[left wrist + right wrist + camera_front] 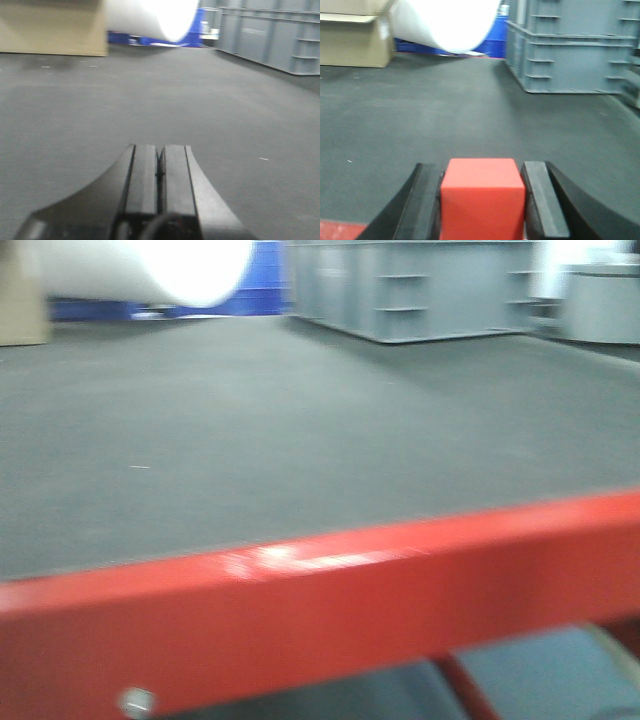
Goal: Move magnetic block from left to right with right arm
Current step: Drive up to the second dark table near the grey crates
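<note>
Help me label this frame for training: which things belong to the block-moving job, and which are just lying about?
Job: magnetic block, gripped in the right end effector.
Lying about: left end effector, shut and empty; grey crates; cardboard box; white roll; red bar.

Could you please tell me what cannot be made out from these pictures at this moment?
- Front view: blurred throughout; a red bar fills the lower edge, and neither arm shows.
- Right wrist view: the magnetic block, clamped in the right gripper, is cut off by the bottom edge, so whether it rests on the mat is unclear.
- Left wrist view: only the shut left gripper shows; glare washes out the white object.
</note>
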{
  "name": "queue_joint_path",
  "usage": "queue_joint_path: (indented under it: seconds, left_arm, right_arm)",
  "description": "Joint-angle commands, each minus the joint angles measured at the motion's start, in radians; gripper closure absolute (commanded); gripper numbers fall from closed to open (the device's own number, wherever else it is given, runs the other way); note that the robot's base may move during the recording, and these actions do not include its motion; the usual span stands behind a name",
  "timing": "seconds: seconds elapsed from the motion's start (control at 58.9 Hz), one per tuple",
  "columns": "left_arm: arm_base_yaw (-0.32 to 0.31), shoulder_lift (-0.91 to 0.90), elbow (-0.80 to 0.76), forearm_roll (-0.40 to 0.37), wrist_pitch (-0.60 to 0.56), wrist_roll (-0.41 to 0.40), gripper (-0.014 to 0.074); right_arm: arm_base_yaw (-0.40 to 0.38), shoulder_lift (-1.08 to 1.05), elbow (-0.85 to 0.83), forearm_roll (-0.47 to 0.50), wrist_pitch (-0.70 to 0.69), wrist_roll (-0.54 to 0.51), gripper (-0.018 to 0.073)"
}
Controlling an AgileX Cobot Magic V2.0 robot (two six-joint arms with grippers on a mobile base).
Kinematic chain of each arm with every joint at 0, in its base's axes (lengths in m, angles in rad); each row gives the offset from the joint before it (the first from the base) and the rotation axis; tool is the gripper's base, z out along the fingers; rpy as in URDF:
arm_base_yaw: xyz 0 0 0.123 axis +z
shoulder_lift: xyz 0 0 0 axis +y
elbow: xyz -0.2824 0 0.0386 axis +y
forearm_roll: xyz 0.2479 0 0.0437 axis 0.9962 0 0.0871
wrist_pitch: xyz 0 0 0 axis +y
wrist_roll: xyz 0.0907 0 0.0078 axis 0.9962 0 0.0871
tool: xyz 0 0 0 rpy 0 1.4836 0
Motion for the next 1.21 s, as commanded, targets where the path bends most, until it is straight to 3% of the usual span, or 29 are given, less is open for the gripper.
queue_joint_path:
  seconds: [0.0,1.189]
  left_arm:
    - [-0.001,-0.007,0.008,0.000,-0.090,-0.004,0.0713]
    - [-0.001,-0.007,0.008,0.000,-0.090,-0.004,0.0713]
  right_arm:
    - [-0.007,0.018,-0.026,-0.018,-0.091,-0.005,0.0367]
    - [-0.007,0.018,-0.026,-0.018,-0.091,-0.005,0.0367]
